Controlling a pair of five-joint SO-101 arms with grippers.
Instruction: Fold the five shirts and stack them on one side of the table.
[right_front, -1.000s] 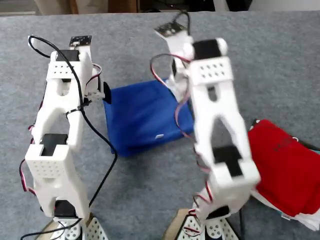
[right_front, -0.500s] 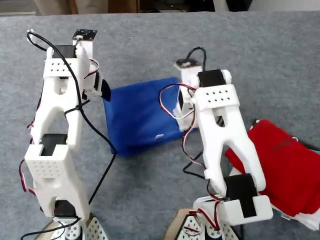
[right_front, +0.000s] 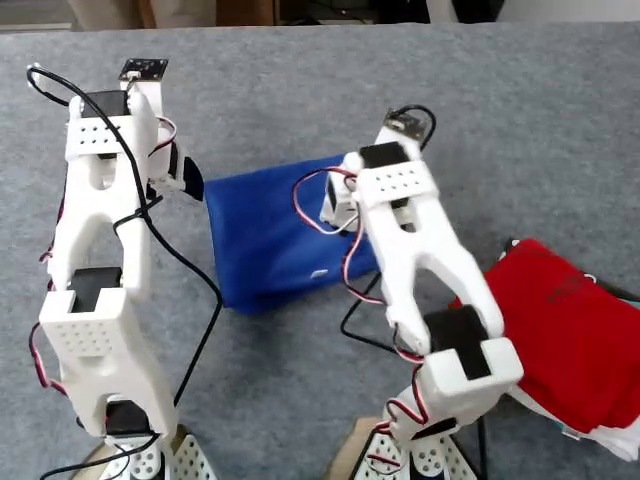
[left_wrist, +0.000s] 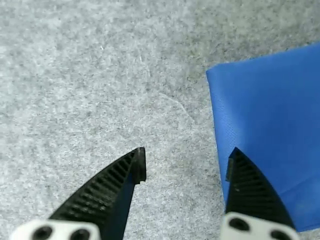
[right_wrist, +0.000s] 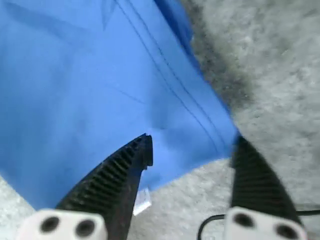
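I have the blue shirt (right_front: 270, 235) lying folded in a rough rectangle near the middle of the grey table (right_front: 530, 110), with one arm at either side of it. On my left wrist camera the left gripper (left_wrist: 186, 162) is spread wide and grasping nothing: one finger (left_wrist: 250, 187) sits over the edge of the blue shirt (left_wrist: 270, 120), while the other is over bare table (left_wrist: 100, 75), and I cannot tell whether either tip touches down. From above, that gripper (right_front: 188, 180) sits just beside the shirt's far left corner. On my right wrist camera the right gripper (right_wrist: 192, 147) is also spread apart with nothing between its fingers; one finger (right_wrist: 120, 175) is over the blue cloth (right_wrist: 85, 80) and the other is at the shirt's edge where the grey table (right_wrist: 280, 65) begins. A small white tag (right_wrist: 141, 201) pokes out at the shirt's near edge. Over at the right side of the table, a red shirt (right_front: 570, 330) lies on top of a white shirt (right_front: 615, 440), well apart from the blue one and close to the right arm's base.
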